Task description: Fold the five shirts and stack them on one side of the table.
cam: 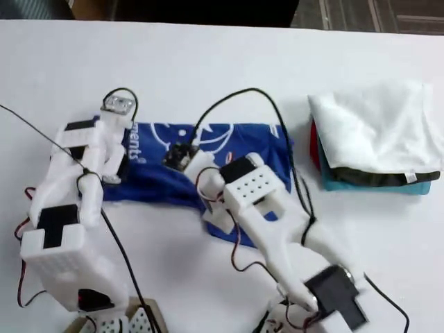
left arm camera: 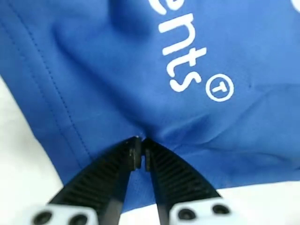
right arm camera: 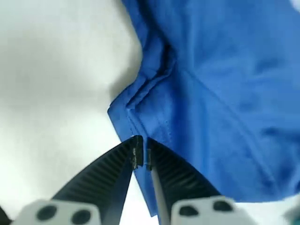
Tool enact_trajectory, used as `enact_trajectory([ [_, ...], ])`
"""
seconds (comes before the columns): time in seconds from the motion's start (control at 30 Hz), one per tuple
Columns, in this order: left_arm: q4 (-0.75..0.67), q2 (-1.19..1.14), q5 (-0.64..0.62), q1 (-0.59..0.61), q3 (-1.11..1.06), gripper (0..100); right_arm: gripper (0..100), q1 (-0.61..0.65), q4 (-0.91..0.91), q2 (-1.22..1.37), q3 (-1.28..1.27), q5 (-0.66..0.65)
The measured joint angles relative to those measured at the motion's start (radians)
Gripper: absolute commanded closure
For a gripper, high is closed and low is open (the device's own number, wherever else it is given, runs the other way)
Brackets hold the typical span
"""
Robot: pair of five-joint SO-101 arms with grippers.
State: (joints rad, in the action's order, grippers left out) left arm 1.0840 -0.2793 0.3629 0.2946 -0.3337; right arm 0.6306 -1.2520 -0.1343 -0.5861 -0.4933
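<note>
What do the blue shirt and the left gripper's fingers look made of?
Blue shirt: thin, matte knit fabric, probably polyester or cotton, going by its soft creases, stitched seam and printed white lettering. Fingers: matte black plastic with ribbed faces, possibly printed.

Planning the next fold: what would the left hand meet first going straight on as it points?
The blue shirt: the left hand is shut on its cloth, with more shirt straight ahead, as far as visible.

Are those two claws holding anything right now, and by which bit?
Both pinch the blue shirt: the left gripper is shut on a pucker of cloth near the white lettering, the right gripper on its stitched edge by a bunched corner.
</note>
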Motion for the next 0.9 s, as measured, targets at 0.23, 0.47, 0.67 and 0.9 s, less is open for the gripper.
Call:
enact_trajectory([
  [0.23,0.000,0.000,0.000,0.000,0.000,95,88.2,0.000,0.068,0.126,-0.002,0.000],
  [0.47,0.000,0.000,0.000,0.000,0.000,95,97.9,-0.005,0.126,0.180,-0.002,0.000],
  [0.67,-0.003,0.000,0.000,0.000,0.000,95,97.8,-0.005,0.120,0.135,-0.002,0.000],
  [0.9,-0.005,0.000,0.000,0.000,0.000,95,97.8,-0.003,0.035,-0.017,-0.002,0.000],
])
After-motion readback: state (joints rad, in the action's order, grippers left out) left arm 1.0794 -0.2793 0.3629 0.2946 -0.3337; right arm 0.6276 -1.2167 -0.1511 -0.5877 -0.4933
